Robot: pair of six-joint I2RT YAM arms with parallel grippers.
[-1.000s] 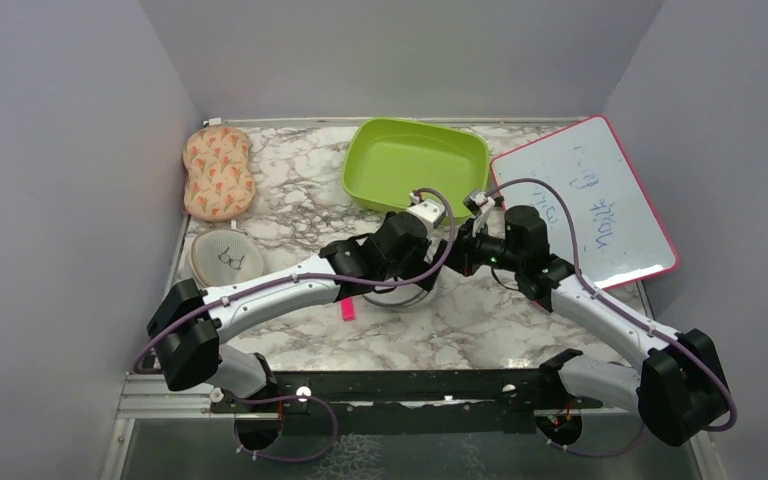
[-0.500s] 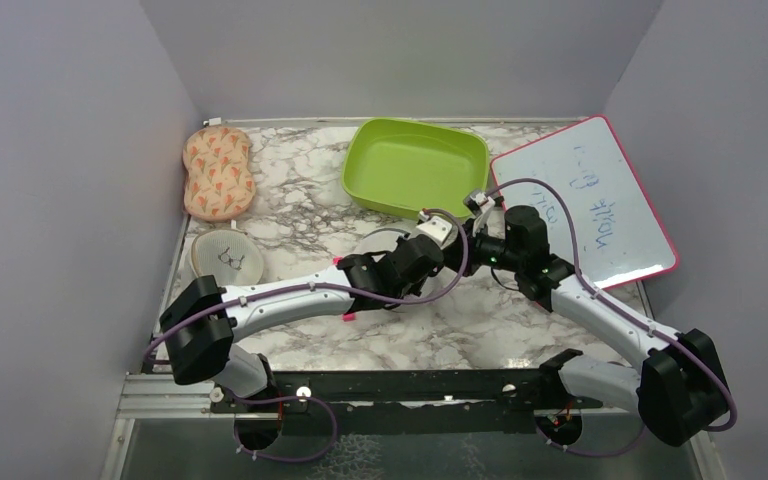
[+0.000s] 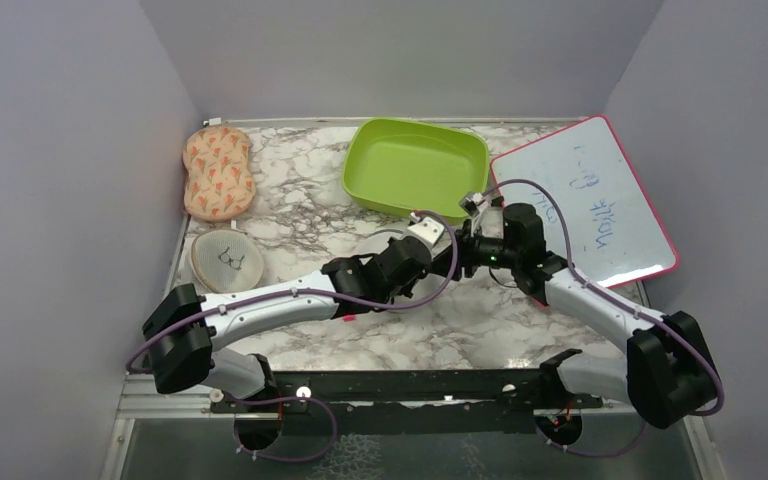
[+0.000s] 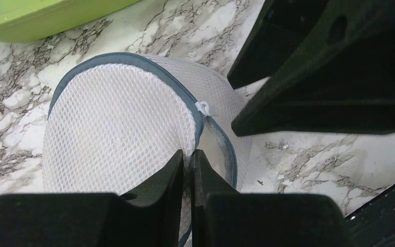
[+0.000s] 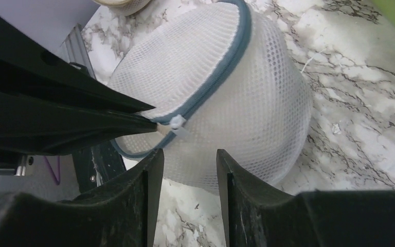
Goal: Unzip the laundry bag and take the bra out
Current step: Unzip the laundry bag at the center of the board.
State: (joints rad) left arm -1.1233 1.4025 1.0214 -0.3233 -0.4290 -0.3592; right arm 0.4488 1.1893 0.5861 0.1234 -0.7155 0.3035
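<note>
Position: the laundry bag (image 4: 118, 128) stands on the counter (image 3: 290, 215) just in front of the green tray (image 3: 415, 165), on the side nearest the arm bases. Both grippers meet over it.

Left gripper (image 4: 189, 154): the jaws are pressed together on a fold of mesh at the zip rim (image 5: 221, 67), just beside the zip pull (image 5: 176, 123). Purpose, as judged: to anchor the bag so that it does not slide or turn when the zip is drawn.

Right gripper (image 5: 187, 154): the jaws stand apart with nothing between them, and the zip pull lies just beyond the gap. Purpose, as judged: to line up on the pull before closing.

Condition of the bag: a round, domed shell of white open-weave mesh, edged by a grey-blue zip. The zip is partly open along the stretch in view. The pull is small and white. The dome keeps its shape under the pinch, so the mesh appears moderately stiff. The bra cannot be made out through the mesh.

Beyond and beside the tray: a beige case (image 3: 226, 258) lies well to its left, and a whiteboard (image 3: 585, 200) lies just to its right.
</note>
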